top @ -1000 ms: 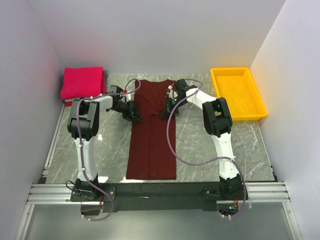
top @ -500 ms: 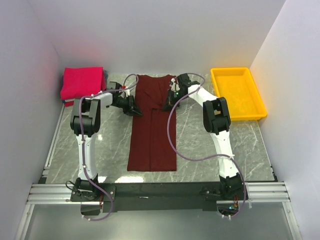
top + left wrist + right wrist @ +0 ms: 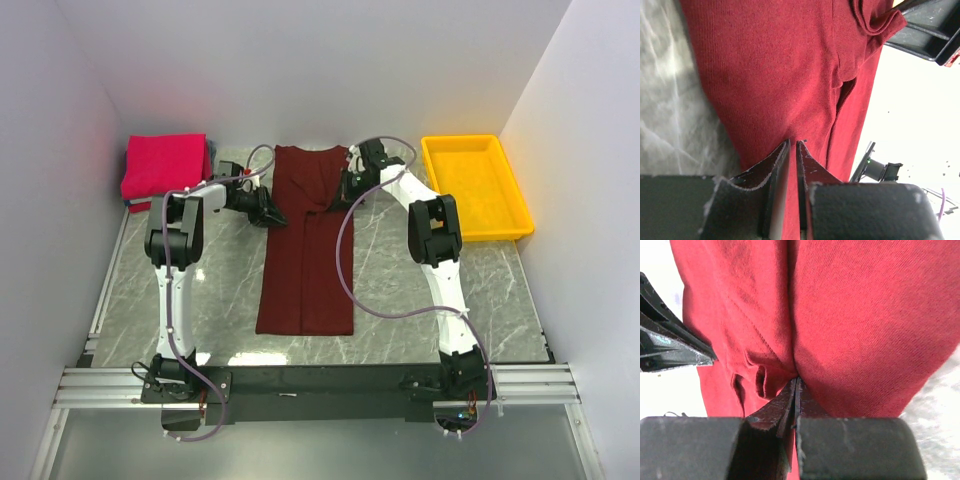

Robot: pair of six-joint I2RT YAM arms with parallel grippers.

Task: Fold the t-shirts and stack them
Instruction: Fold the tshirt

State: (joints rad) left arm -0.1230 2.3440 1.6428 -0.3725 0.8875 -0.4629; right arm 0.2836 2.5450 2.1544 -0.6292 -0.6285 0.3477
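Observation:
The dark maroon t-shirt (image 3: pixel 305 245) lies folded into a long narrow strip down the middle of the table, collar end at the back. My left gripper (image 3: pixel 274 217) is shut on its left edge near the top, cloth pinched between the jaws (image 3: pixel 792 145). My right gripper (image 3: pixel 346 192) is shut on its right edge near the top, cloth pinched (image 3: pixel 795 380). The shirt also fills both wrist views (image 3: pixel 775 75) (image 3: pixel 865 325). The bright pinkish-red t-shirt (image 3: pixel 165 166) sits folded at the back left corner.
A yellow plastic tray (image 3: pixel 478 185) stands at the back right. White walls close in the back and both sides. The marble tabletop (image 3: pixel 190 290) shows on both sides of the shirt.
Both grippers have moved toward the back wall, pulling the maroon shirt's top end with them; the whole strip has slid backward and lies straighter.

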